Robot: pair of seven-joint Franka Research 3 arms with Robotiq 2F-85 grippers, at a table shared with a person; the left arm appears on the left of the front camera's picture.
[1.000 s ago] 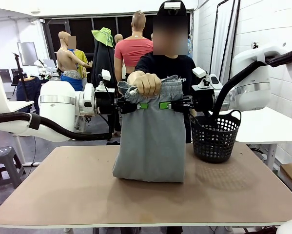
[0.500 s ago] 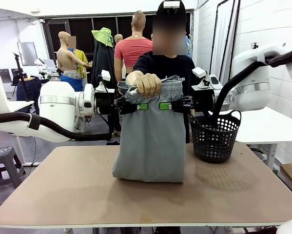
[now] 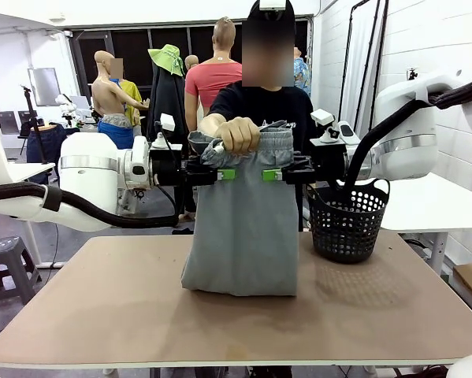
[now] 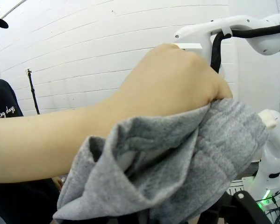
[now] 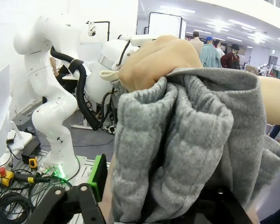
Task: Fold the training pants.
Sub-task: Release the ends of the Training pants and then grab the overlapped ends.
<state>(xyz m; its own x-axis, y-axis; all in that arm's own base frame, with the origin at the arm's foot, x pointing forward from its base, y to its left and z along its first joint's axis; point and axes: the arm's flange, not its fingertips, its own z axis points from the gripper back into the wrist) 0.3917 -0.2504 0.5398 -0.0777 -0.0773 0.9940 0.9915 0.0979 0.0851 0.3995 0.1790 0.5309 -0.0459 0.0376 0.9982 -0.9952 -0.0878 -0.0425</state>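
1. The light grey soft jersey training pants (image 3: 243,228) hang upright between the two tools. Their gathered elastic waistband is above the tools, and their folded lower end hangs above the tan wooden surface (image 3: 141,307) below them.
2. The person's hand (image 3: 239,135) is closed in a fist on the bunched waistband, just above the left tool and touching the cloth.
3. The left tool (image 3: 226,174) reaches in level from its own side, and its green pad lies against the front of the pants just under the waistband. In the left wrist view the grey cloth hides the fingers, but this tool is released.
4. The right tool (image 3: 272,174) reaches in level from the other side at the same height, near the left tool's tip, with the cloth behind both. In the right wrist view the pants hang between its fingers (image 5: 100,175), and the visible green pad stands just off the cloth, so this tool is released.
5. A black plastic mesh basket (image 3: 347,224) stands on the surface below the right tool's wrist, beside the pants but apart from them.
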